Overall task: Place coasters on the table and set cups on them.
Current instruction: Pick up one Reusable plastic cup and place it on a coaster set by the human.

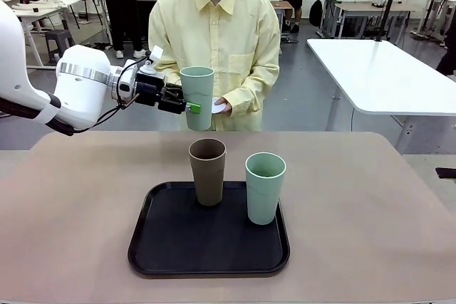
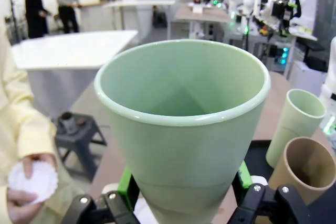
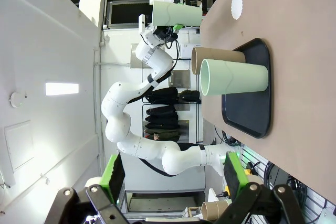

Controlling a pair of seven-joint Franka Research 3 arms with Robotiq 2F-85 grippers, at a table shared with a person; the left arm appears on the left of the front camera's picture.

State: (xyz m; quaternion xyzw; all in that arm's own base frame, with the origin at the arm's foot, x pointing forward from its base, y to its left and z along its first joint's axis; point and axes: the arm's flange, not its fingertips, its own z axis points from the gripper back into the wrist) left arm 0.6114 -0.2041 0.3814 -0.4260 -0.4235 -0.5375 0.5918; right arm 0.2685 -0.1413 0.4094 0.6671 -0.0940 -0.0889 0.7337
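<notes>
**Lower the cup slowly**

Our left gripper [image 1: 191, 107] squeezes a green cup [image 1: 197, 90] in the air. We should lower it straight onto the coaster [image 3: 237, 6] on the bench [image 1: 370, 204]. Our right gripper [image 3: 176, 182] is wide open and empty. We count three cups: the other green cup [image 1: 265, 186] and the brown cup [image 1: 207, 171] stand on the tray [image 1: 153, 247]. We count two coasters: the person holds the second coaster [image 2: 32, 181].

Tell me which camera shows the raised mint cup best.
Front view: the whole raised mint cup shows side-on, gripped low by the left end effector. The left wrist view gives a close-up of its rim and inside; the right wrist view shows it small, sideways.
</notes>
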